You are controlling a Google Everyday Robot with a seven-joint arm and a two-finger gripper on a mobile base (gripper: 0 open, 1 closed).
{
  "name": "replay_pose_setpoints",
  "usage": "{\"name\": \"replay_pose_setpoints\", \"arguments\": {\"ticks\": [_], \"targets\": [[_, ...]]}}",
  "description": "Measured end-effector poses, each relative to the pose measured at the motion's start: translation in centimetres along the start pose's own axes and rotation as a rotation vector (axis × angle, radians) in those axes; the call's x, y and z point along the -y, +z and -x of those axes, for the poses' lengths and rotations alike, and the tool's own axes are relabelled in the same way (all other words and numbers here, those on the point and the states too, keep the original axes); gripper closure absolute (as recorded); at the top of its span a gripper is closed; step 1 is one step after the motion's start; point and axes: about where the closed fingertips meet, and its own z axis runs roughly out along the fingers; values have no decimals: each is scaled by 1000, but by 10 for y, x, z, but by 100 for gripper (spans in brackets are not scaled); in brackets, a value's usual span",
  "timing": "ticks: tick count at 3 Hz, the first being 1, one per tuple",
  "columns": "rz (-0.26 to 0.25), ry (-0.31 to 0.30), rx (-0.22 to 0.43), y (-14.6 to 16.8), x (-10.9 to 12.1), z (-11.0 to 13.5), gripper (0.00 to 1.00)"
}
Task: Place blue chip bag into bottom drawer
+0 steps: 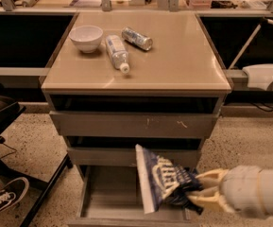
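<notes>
The blue chip bag [162, 181] is crumpled dark-blue foil with a white end strip and white lettering. My gripper [198, 189] comes in from the lower right and is shut on the bag's right end. It holds the bag in the air over the right part of the bottom drawer [112, 193]. That drawer is pulled out and shows a plain flat floor. The bag's white strip points left and down, in front of the middle drawer's face.
The cabinet top [174, 56] carries a white bowl [86, 37], a clear plastic bottle [116, 52] lying down and a silver can [137, 38]. The two upper drawers [131, 124] are nearly shut. A chair leg and a shoe [4, 197] are at the lower left.
</notes>
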Motion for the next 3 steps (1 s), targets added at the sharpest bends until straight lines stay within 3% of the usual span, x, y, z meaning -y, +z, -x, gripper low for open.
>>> {"name": "replay_pose_setpoints", "arguments": {"ticks": [1, 2, 3], "targets": [[102, 101, 55, 89, -47, -48, 100], [207, 253, 10, 172, -77, -101, 100], [218, 271, 11, 205, -73, -94, 100]]}}
